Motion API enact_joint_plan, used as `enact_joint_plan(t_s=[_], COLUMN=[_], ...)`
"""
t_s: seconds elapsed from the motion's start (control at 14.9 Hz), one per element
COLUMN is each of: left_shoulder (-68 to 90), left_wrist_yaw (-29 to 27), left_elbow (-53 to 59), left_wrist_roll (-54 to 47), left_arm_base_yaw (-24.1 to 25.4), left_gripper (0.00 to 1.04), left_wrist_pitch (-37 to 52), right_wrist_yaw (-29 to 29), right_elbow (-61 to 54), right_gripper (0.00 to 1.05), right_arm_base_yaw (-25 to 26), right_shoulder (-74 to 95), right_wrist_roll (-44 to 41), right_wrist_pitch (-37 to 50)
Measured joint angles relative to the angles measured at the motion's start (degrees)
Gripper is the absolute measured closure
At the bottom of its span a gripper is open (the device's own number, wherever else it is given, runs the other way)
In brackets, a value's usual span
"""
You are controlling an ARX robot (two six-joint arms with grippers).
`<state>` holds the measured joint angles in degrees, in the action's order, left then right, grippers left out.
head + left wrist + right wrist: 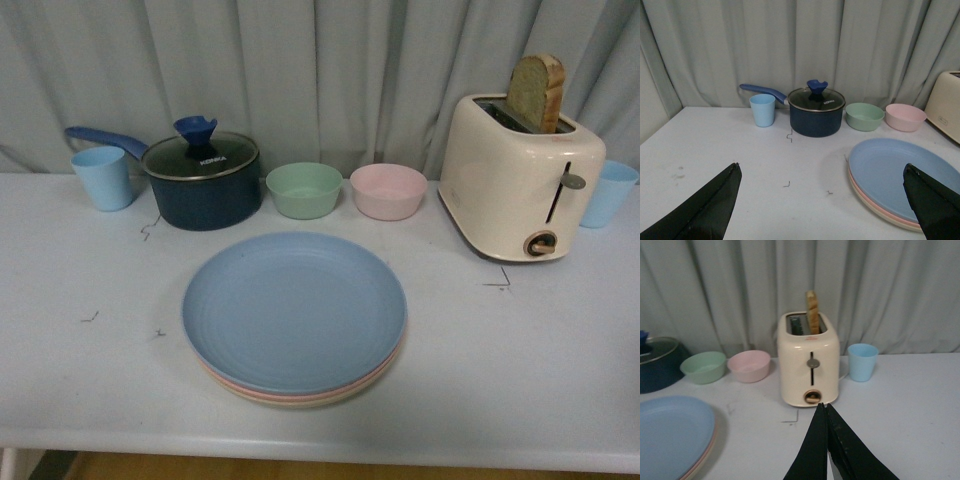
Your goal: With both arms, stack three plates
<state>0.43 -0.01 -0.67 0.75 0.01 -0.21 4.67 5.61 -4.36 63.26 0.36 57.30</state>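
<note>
Grey curtains [330,70] hang behind a pale tabletop [540,350], and neither of my arms shows in the front view. My left claw [822,205] is spread wide, its two black fingers [705,207] far apart above bare table and touching nothing. My right claw [828,450] is pressed together, its fingers meeting in one thin seam with nothing between them.

All three plates sit in one stack on the table. From my left claw the stack lies just ahead, reaching under my right-hand finger. The light blue plate [294,310] is on top and holds nothing; the pink plate [225,381] shows only as a thin rim beneath it, and the cream plate [300,401] as another rim at the very bottom. From my right claw the stack sits off to the left, its edge running out of view.

Beyond my left claw stand a light blue cup [762,110], a dark blue pot [816,117] with a glass lid and a blue knob, then a mint bowl [864,116] and a pink bowl [905,117]. I cannot see inside the pot or the cup.

Directly beyond my right claw stands a cream toaster [808,362] with one slice of bread [812,311] upright in its slot. A second blue cup [862,362] stands just to its right.
</note>
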Motion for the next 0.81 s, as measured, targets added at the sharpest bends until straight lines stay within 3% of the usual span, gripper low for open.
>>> enact_joint_plan(t_s=[0.13,0.81], left_shoulder=[0.0,0.0], left_wrist_yaw=[0.0,0.0], left_elbow=[0.0,0.0], left_wrist_roll=[0.0,0.0], left_arm_base_yaw=[0.0,0.0], left_gripper=[0.07,0.07], left_wrist_pitch=[0.0,0.0], right_wrist_yaw=[-4.0,-4.5], right_elbow=[-2.0,-4.9], right_gripper=[1.03,1.03], right_arm_base_yaw=[4.6,4.6], right_shoulder=[-6.1,-35.0], right_wrist_roll=[0.0,0.0], right_wrist_pitch=[-4.9,-29.4])
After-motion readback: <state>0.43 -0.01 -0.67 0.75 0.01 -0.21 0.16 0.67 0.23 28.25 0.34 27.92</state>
